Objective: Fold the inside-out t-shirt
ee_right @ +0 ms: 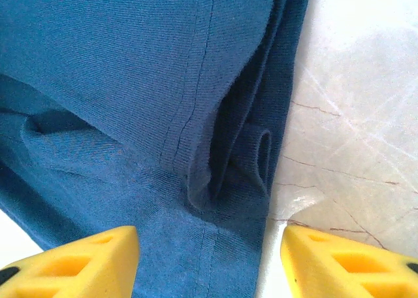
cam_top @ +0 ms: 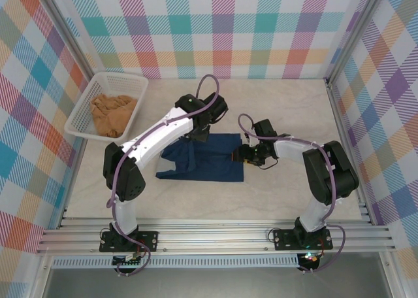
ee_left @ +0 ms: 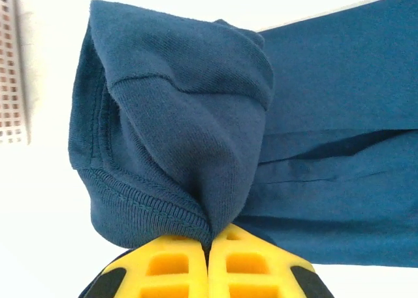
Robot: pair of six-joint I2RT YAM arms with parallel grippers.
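My left gripper (ee_left: 210,240) has its jaws pressed together on a bunched fold of the inside-out t-shirt (ee_left: 189,134), and the cloth rises straight out from the fingertips. My right gripper (ee_right: 209,259) holds its jaws apart. The shirt's stitched seam and doubled edge lie between them, with bare table (ee_right: 353,115) ahead of one finger. The rest of the shirt lies spread between the two grippers. Well beyond the left jaws, a white basket (cam_top: 91,92) holds a tan cloth (cam_top: 114,112).
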